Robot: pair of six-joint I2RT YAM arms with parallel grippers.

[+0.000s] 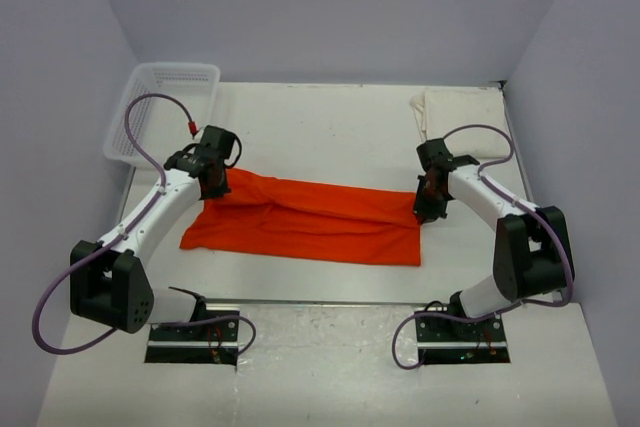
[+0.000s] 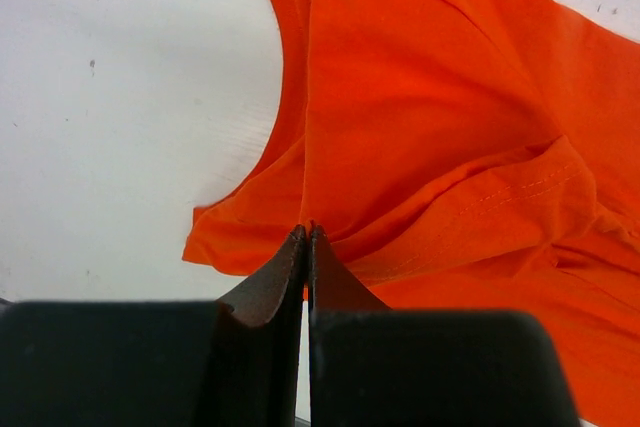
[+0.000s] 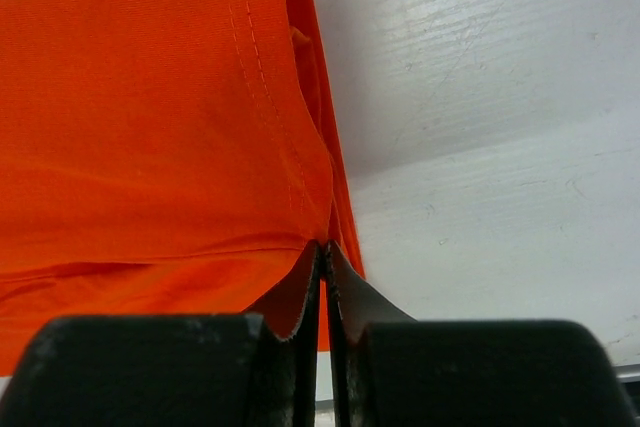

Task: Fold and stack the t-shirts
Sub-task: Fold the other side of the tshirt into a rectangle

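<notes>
The orange-red t-shirt [image 1: 310, 222] lies across the middle of the table as a long folded band. The near edge of its upper layer is held at both ends. My left gripper [image 1: 216, 190] is shut on the upper layer's near left corner. In the left wrist view its tips [image 2: 307, 230] pinch a fold of the orange cloth [image 2: 450, 127]. My right gripper [image 1: 424, 210] is shut on the upper layer's near right corner. There the tips [image 3: 327, 245] close on the stitched hem of the orange cloth [image 3: 150, 117]. The cream-white t-shirt [image 1: 462, 112] lies folded at the back right.
A white lattice basket [image 1: 160, 107] stands at the back left, just behind the left arm. Grey walls close in the table on the left, right and back. Both arm bases sit at the near edge.
</notes>
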